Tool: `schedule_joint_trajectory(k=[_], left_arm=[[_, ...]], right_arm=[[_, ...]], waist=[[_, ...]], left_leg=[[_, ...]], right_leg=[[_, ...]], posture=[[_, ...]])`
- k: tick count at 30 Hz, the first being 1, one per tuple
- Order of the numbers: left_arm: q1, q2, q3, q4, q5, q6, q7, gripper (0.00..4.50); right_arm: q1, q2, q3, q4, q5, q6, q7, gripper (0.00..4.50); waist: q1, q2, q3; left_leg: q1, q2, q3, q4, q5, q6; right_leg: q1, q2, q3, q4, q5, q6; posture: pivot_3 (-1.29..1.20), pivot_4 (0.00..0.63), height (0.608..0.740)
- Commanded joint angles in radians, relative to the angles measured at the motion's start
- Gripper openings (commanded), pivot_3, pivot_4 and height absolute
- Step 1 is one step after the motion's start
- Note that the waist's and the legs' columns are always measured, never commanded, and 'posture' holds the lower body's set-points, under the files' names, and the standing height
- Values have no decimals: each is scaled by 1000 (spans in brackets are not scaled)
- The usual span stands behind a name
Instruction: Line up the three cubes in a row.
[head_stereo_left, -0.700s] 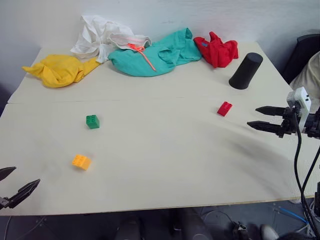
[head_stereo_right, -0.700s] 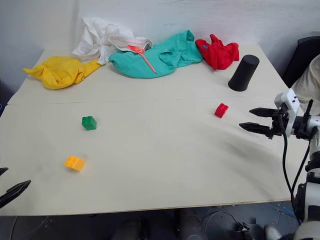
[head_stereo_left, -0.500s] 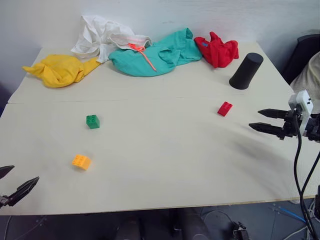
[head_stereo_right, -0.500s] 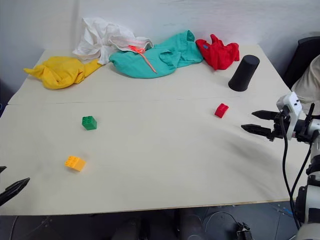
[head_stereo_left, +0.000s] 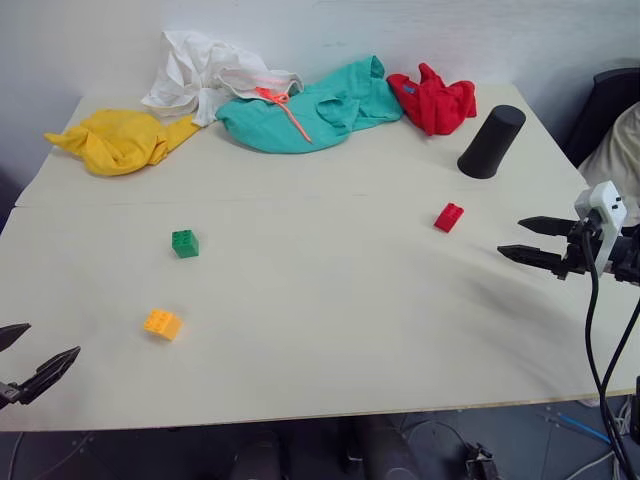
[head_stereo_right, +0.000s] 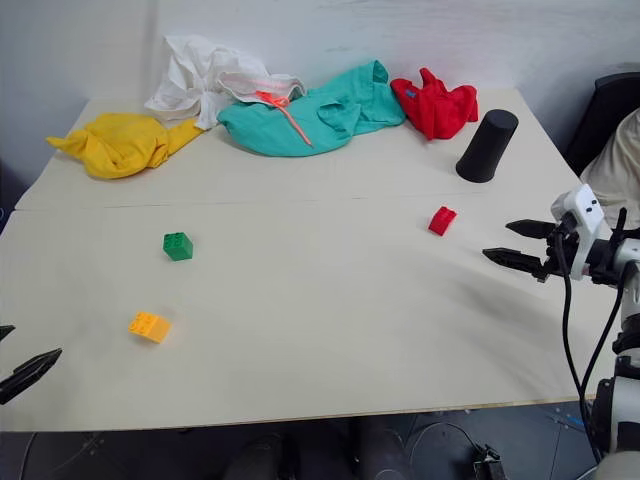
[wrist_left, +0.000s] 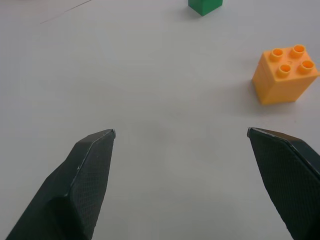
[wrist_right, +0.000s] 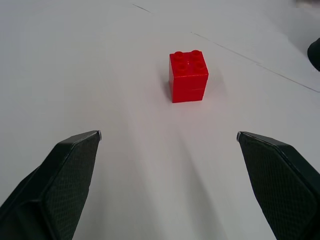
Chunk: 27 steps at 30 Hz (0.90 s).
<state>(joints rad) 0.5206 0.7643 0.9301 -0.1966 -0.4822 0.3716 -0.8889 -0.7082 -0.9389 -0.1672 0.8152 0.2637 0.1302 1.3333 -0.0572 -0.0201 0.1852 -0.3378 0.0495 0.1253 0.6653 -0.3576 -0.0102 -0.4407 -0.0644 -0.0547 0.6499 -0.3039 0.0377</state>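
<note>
Nothing of the row looks made so far: the three cubes lie scattered over the pale desk (head_stereo_left: 330, 330), none touching another. The green cube (head_stereo_left: 185, 243) sits toward the left of the desk, with the orange cube (head_stereo_left: 162, 323) nearer the front edge and a little further left of it; those two are near each other, while the red cube (head_stereo_left: 449, 216) is well apart from both, over on the right side and not far from the black cylinder (head_stereo_left: 492, 142). The left hand (head_stereo_left: 28, 361) hangs at the front left corner, its two fingers spread wide and empty, the orange cube lying ahead of it. The right hand (head_stereo_left: 535, 240) hovers at the right edge, also spread wide and empty, pointed toward the red cube. By my reading all the work is left: at least one cube, most likely the red one, has to be carried across to join the others.
</note>
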Motion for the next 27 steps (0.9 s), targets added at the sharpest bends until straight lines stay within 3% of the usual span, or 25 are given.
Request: schedule_joint_trajectory(k=[1,4,6,8,16,21,27], left_arm=[[-26,24,-11,-43,-16,15,5,4462],[-79,46,-53,-128,-77,84,6,4462],[-120,70,-83,-209,-153,161,3,4462],[-175,106,-120,-280,-241,240,5,4462],[-502,283,-352,-386,-502,400,-39,4462],[-735,325,-519,-377,-518,412,-45,4462],[-874,313,-610,-378,-550,442,-46,4462]], right_arm=[[-4,1,-12,-43,-7,-29,-34,4500],[-18,3,2,-41,-16,-23,-38,4500],[-40,5,23,-26,-43,-29,-55,4500],[-83,16,48,7,-75,-39,-72,4500],[-324,91,177,282,-238,-117,-131,4500],[-415,132,202,408,-303,-151,-205,4500],[-434,160,221,463,-355,-160,-224,4500]], waist=[[-3,1,1],[-11,8,5],[-14,12,6],[5,14,7],[29,20,10],[29,20,11],[28,20,12]], left_leg=[[-1,-1,-2,0,0,0],[-7,-6,-25,-2,2,5],[-13,-16,-63,-3,11,8],[-16,-17,-61,2,16,2],[-17,-19,-58,1,18,2],[-17,-19,-57,2,19,2],[-17,-17,-56,2,20,0]], right_leg=[[2,-1,-1,0,0,0],[18,-10,-25,-8,0,0],[39,-23,-62,-23,1,2],[28,-24,-58,-20,2,4],[27,-25,-57,-21,2,4],[26,-22,-56,-21,3,5],[26,-17,-53,-20,3,5]], posture=[[0,150,740],[0,150,740],[0,150,740],[0,150,740],[0,150,740],[0,150,740],[0,150,740]])
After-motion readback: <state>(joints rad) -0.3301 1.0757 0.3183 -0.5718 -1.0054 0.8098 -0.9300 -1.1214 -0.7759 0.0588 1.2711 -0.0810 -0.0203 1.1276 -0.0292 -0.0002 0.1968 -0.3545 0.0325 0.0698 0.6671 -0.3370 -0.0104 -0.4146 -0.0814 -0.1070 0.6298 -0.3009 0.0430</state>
